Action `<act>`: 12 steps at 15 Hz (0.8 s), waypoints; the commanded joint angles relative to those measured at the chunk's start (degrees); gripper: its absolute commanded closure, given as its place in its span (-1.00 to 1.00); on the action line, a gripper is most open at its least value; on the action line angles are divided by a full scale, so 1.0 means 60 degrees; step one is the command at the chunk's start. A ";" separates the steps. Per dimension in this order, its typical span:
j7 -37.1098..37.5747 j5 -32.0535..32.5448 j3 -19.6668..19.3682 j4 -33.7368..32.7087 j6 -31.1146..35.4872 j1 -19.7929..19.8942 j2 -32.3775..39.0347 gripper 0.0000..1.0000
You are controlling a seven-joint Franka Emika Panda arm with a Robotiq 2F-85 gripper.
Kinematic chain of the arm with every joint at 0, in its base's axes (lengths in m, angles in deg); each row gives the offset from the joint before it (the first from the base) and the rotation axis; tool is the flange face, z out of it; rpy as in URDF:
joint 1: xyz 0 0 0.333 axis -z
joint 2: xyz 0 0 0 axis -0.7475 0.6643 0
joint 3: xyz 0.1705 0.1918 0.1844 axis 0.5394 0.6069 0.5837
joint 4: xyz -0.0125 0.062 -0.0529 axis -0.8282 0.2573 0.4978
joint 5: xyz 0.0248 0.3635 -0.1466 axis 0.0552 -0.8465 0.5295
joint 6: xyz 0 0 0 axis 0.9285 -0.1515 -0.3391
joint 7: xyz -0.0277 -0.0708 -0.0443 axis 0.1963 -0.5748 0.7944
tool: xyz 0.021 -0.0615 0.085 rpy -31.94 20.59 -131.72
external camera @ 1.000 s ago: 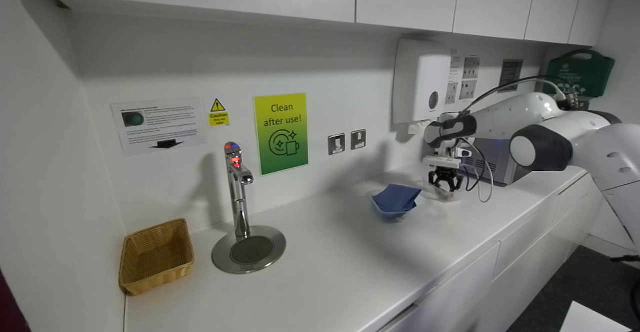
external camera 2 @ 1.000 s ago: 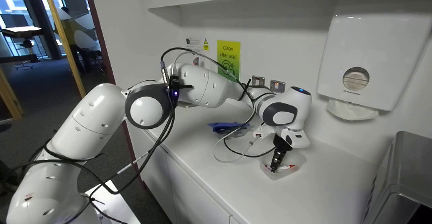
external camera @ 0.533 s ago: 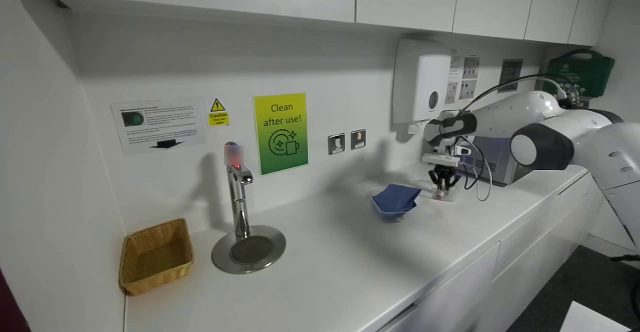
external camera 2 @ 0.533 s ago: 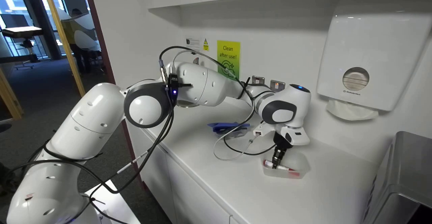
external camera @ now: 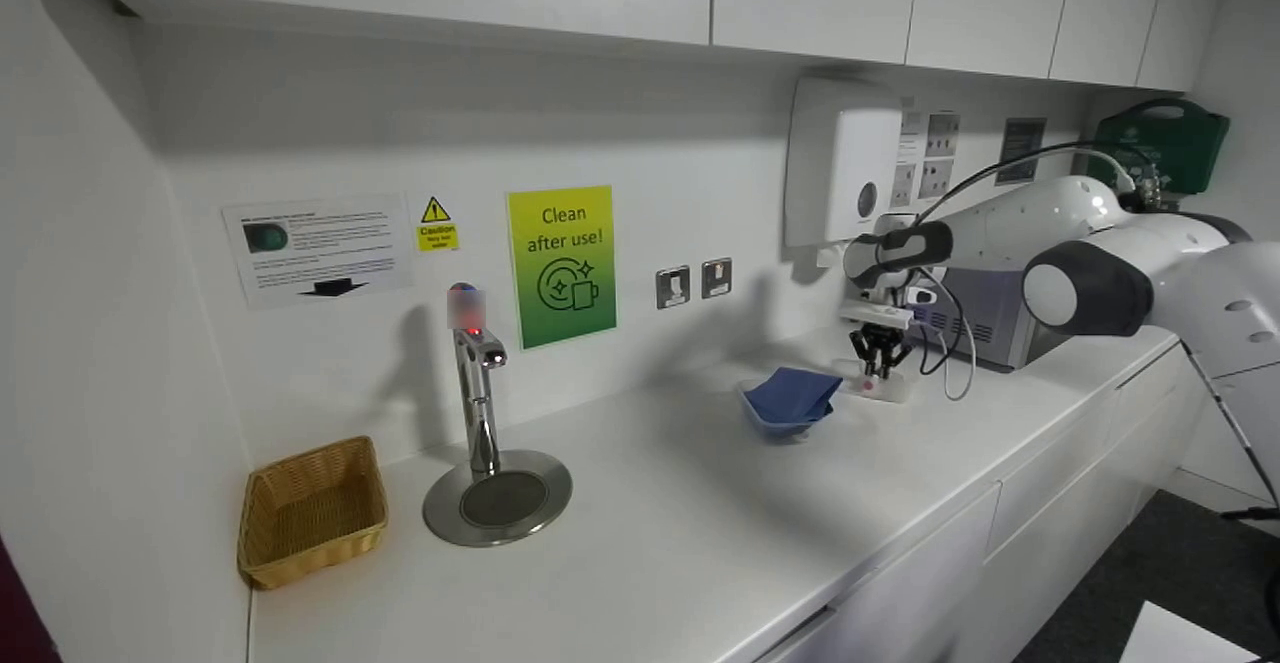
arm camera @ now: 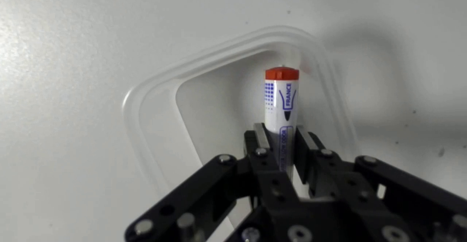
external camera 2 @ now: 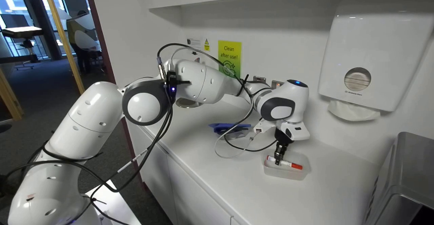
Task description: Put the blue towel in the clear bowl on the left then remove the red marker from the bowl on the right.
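Note:
My gripper point(external camera 2: 278, 161) is shut on the red marker point(external camera 2: 291, 164), a white-bodied pen with a red cap and red end. In the wrist view the fingers point(arm camera: 280, 139) clasp the marker's body point(arm camera: 281, 101), with its red end pointing away. The marker is held over the right clear bowl point(external camera 2: 284, 174), around rim height; I cannot tell if it is fully clear of the rim. The blue towel point(external camera: 793, 393) lies folded in the left clear bowl point(external camera: 772, 427), sticking up above its rim. The towel also shows in an exterior view point(external camera 2: 227, 127), partly behind cables.
A wicker basket point(external camera: 312, 513) and a chrome tap point(external camera: 478, 393) stand at the far end of the white counter point(external camera: 640, 543). A grey appliance point(external camera 2: 403, 181) stands beyond the right bowl. A towel dispenser point(external camera 2: 376, 62) hangs on the wall above. Loose cables hang by the wrist.
The gripper has risen a little with the marker in it. The marker has gone from low inside the right bowl to about its rim. The towel and left bowl have not moved.

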 commanded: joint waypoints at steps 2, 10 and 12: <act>-0.0050 -0.0205 0.0031 0.1269 0.0721 -0.0162 -0.1247 0.89; -0.1486 -0.0026 0.0235 0.2706 0.0988 -0.0306 -0.3058 0.89; -0.2563 0.0178 0.0284 0.2987 0.0675 -0.0343 -0.3436 0.89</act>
